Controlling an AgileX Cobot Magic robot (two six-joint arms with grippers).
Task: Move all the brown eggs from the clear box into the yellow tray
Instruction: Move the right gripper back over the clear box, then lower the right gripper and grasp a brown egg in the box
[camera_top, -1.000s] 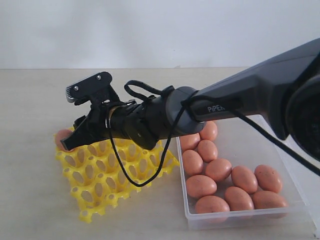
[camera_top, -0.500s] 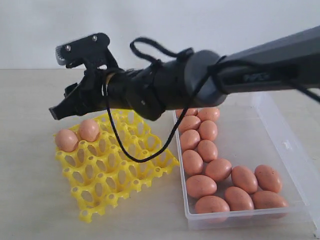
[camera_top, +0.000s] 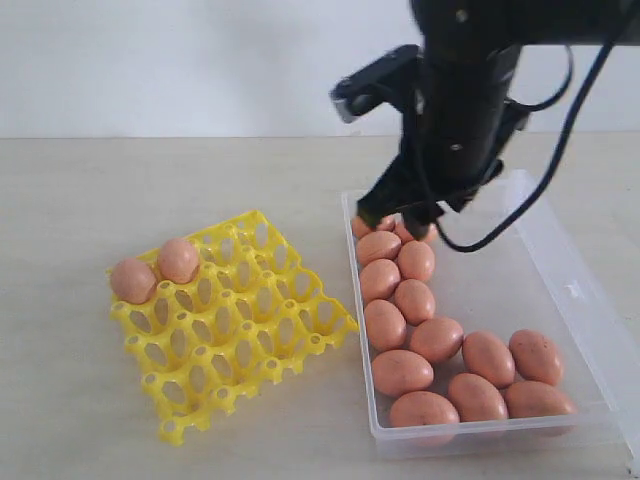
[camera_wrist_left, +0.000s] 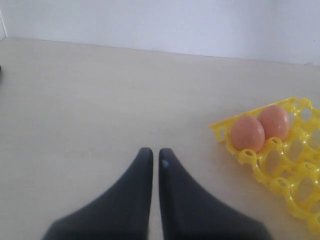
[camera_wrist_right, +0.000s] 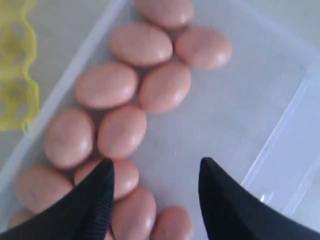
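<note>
The yellow tray (camera_top: 240, 330) lies on the left of the table with two brown eggs (camera_top: 133, 280) (camera_top: 178, 259) in cells at its far left corner. Several more brown eggs (camera_top: 414, 300) lie in the clear box (camera_top: 500, 280) on the right. My right gripper (camera_top: 398, 222) hangs open and empty over the box's far end, well above the eggs (camera_wrist_right: 121, 131) there; in the right wrist view its jaws (camera_wrist_right: 156, 167) stand wide apart over the box floor (camera_wrist_right: 225, 115). My left gripper (camera_wrist_left: 155, 152) is shut and empty over bare table, left of the tray (camera_wrist_left: 295, 175).
The box's clear lid flap (camera_top: 590, 300) lies open along its right side. The tray's edge (camera_wrist_right: 20, 75) shows beside the box wall in the right wrist view. A pale wall stands behind the table.
My right gripper let go of an egg at the tray's far left corner, rose, and swung right to above the far end of the clear box. The left gripper's earlier state is not shown.
</note>
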